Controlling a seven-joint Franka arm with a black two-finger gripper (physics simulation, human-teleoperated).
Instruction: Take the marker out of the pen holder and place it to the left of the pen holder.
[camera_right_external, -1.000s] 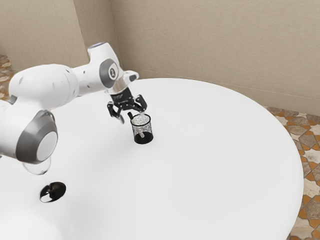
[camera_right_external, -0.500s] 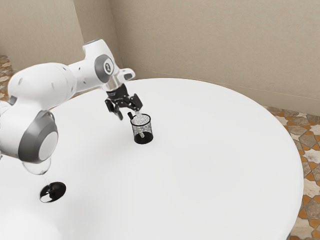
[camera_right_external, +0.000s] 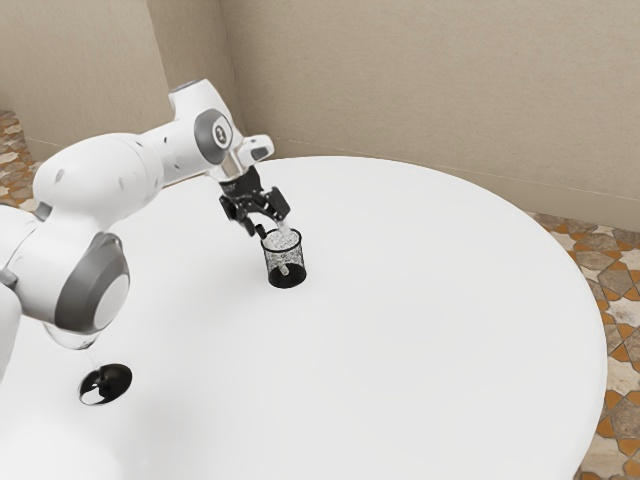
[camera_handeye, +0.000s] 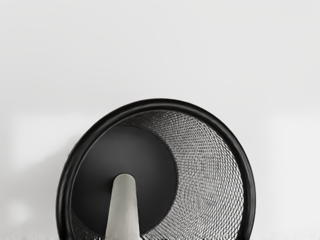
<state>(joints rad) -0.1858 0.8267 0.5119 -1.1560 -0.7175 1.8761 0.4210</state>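
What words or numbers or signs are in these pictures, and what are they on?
No word or number is readable.
White robot arm, round grey joint cap: one small round sign, too small to make out.
Round black mesh pen holder: no writing seen.
Silvery-grey marker in it: no writing seen.

There are one pen holder (camera_handeye: 249, 200), one marker (camera_handeye: 123, 210), one surface (camera_right_external: 430, 350) and, partly hidden, apparently one dark-based object (camera_right_external: 119, 380).
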